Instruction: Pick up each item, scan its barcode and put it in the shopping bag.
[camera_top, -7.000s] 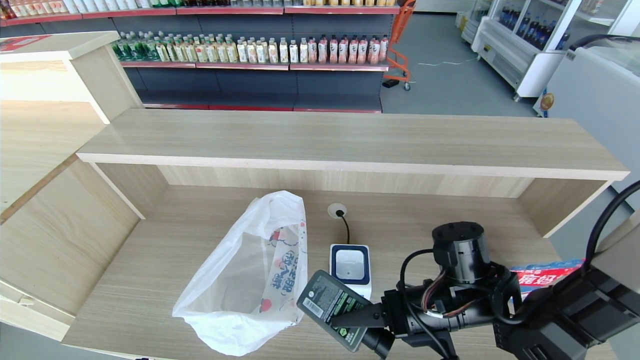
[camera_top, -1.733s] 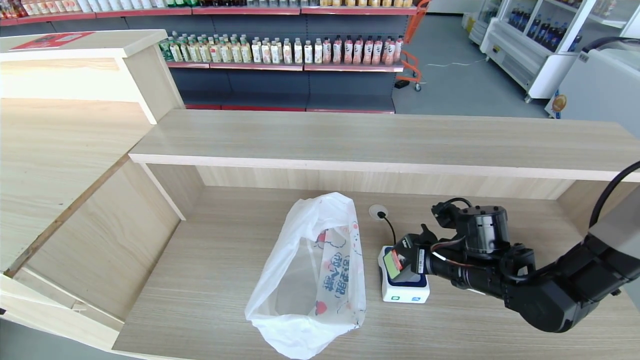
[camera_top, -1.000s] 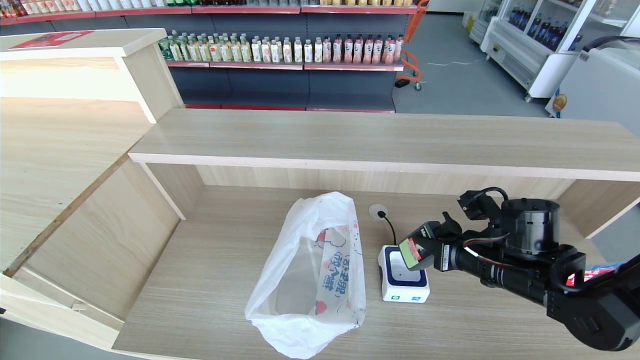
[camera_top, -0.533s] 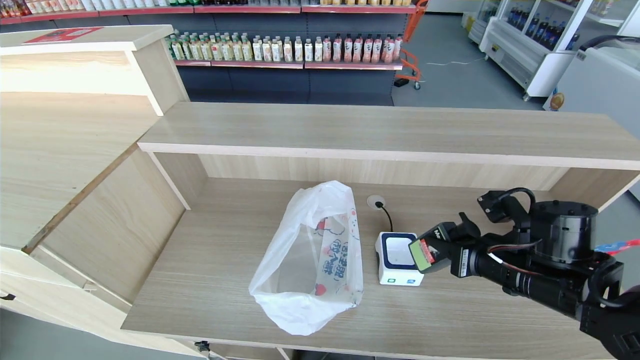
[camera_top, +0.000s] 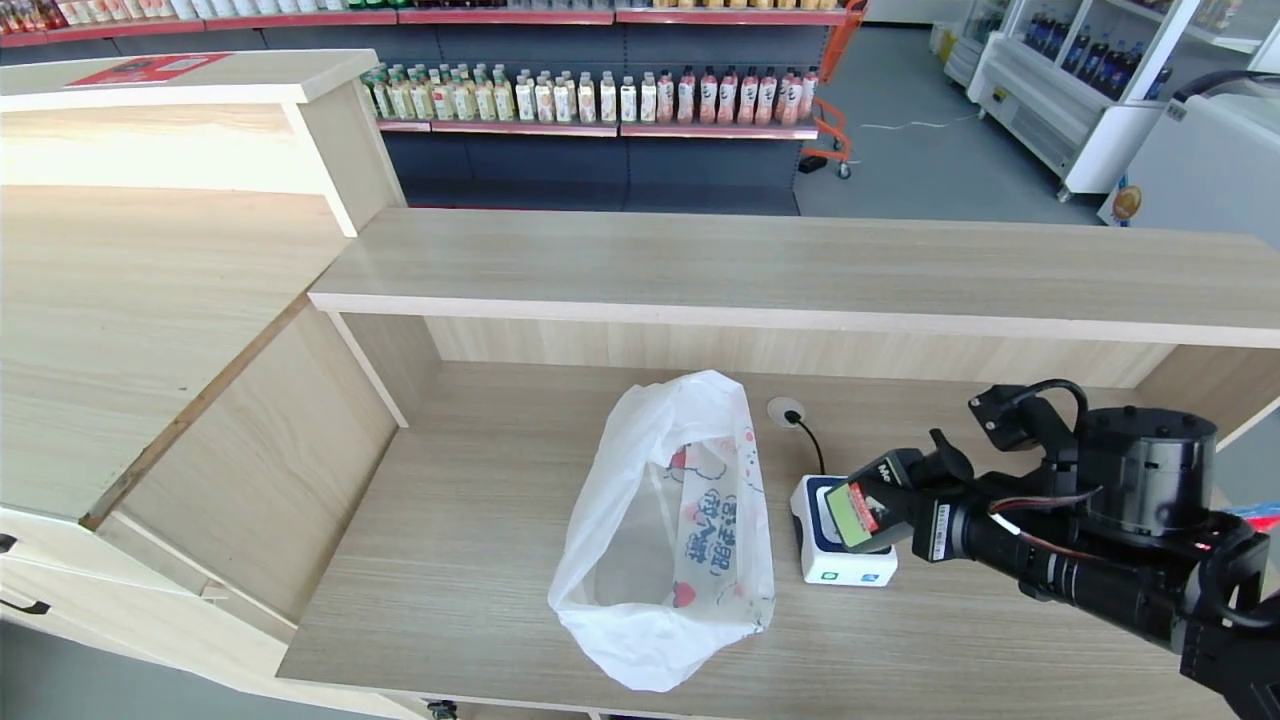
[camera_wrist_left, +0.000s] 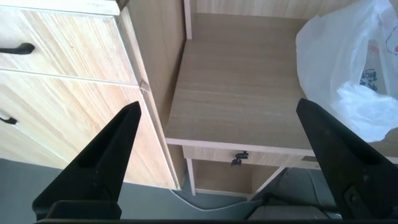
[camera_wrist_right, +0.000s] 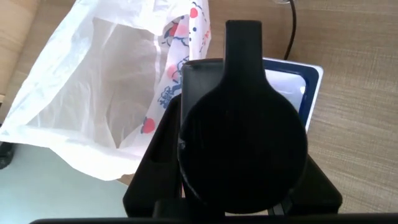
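**Helper:** Where is the packet right now?

**Me:** I am squeezing the dark packet (camera_top: 852, 514) tight in my right gripper (camera_top: 878, 497). I am holding it right over the barcode scanner (camera_top: 850, 573), near the middle of the counter (camera_top: 480, 560).

**Helper:** And your other arm?

**Me:** My left gripper (camera_wrist_left: 217, 106) is hanging by the counter's front left corner. Its fingers are wide apart and holding nothing.

**Helper:** What is worrying you?

**Me:** I think the packet is tilting, so the scanner may be missing the barcode. The shopping bag (camera_top: 690, 410) is also lying floppy just beside the scanner, near the front edge. If I let the packet go onto its rim, the bag may fold shut. It may even slide off the edge.
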